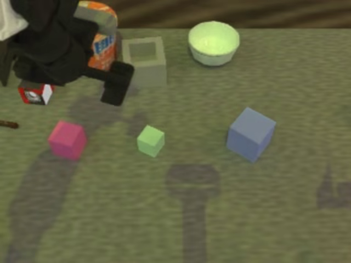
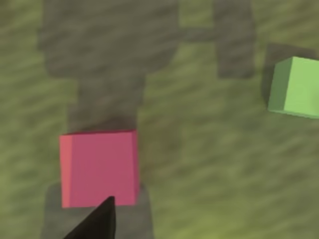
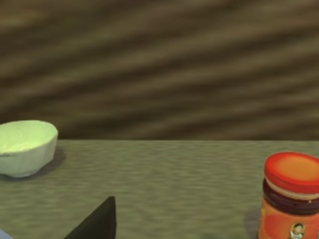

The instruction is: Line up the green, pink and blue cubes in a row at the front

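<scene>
**Left tool above desk, nothing held; pink cube close by**

Risks
- Left tool (image 1: 116,83) hangs over the back-left of the desk (image 1: 285,219), beside the grey box (image 1: 144,60) and in front of the orange jar (image 1: 101,41). A careless swing on the way down could clip either one.
- Pink cube (image 1: 67,139) sits left of centre, forward of the tool. In the left wrist view it shows near 1 dark fingertip (image 2: 97,221), not squarely under the camera; a descent without recentring would likely land a finger on the cube's top or nudge it aside.
- Green cube (image 1: 151,140) lies near the pink one, to its right. It is small and light-looking, so a wide approach to either could knock the other.
- Blue cube (image 1: 251,133) is well apart on the right, turned at an angle to the desk edge. Its bulk may ask for a wide opening, and a skewed grip could twist it.
- Patterned cube (image 1: 35,94) sits at the far left, close to the arm's body; it is not a target.
- The 3 cubes already lie in a rough band across the middle, none yet at the front.

Tool
- Left: I cannot tell how far open; only 1 fingertip shows at the wrist. It touches nothing and carries nothing.
- Right: arm off the top view. Its wrist camera faces the bowl (image 3: 25,148) and jar, 1 fingertip (image 3: 97,221) in shot; opening cannot be told.
</scene>
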`<state>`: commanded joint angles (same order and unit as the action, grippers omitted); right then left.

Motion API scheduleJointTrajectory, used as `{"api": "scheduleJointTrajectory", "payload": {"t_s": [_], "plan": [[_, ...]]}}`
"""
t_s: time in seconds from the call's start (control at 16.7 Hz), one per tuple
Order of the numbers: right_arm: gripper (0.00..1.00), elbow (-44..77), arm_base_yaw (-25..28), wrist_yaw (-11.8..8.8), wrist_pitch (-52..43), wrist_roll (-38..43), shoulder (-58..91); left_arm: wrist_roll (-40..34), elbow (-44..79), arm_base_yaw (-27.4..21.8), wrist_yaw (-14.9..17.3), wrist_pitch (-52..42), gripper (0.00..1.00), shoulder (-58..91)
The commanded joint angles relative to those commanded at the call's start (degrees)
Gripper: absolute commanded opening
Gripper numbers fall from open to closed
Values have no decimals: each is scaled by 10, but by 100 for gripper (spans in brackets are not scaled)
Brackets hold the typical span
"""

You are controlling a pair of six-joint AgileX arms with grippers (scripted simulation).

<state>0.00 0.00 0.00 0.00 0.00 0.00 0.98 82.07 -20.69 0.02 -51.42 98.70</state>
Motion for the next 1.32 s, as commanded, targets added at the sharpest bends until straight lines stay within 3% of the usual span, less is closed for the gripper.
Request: {"api": "scheduleJointTrajectory", "payload": {"t_s": [0.36,0.6,1.02,1.32], "plan": [[100,0,0,0,0,0,0,2,236,-58,2,-138,100,267],[100,0,0,0,0,0,0,3,321,-78,2,-181,100,354],[100,0,0,0,0,0,0,3,328,-78,2,-184,100,364],[100,0,0,0,0,0,0,4,270,-80,3,-92,100,394]]}}
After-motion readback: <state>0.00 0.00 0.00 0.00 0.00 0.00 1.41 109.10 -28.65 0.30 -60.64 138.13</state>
